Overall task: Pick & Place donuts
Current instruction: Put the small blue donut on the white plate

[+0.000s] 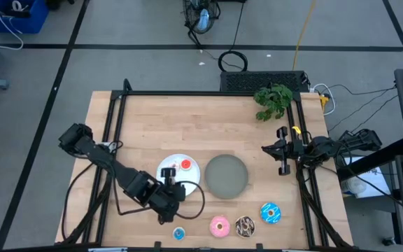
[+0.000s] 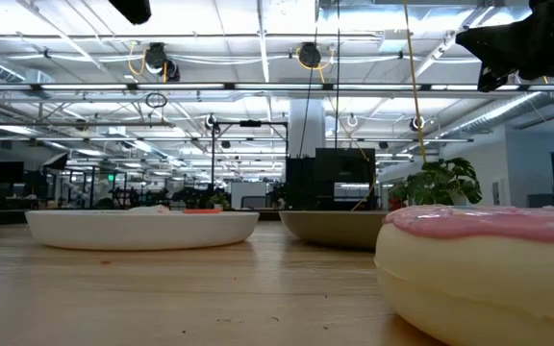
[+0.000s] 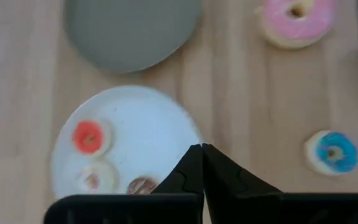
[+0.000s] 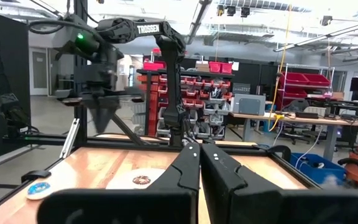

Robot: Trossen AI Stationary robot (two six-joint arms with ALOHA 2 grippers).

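High view: left claw (image 1: 168, 199) together, empty, above the near edge of the white plate (image 1: 191, 178); red donut (image 1: 185, 165) and two more tiny ones lie on that plate; grey plate (image 1: 226, 175) just beside it, bare; on the table (image 1: 152, 119) near the front edge lie tiny blue donut (image 1: 179, 234), pink donut (image 1: 220, 225), chocolate sprinkled donut (image 1: 244, 225), blue sprinkled donut (image 1: 270, 213); right claw (image 1: 283, 149) parked at the table's right side.

Low view: pink donut fills the foreground; both plates behind.

Left wrist view: fingers meet at a point.

Right wrist view: claw together, empty.

Judgement: donuts probably light, smooth, rigid-looking; pinch across the ring's outer rim, or one finger through the hole.
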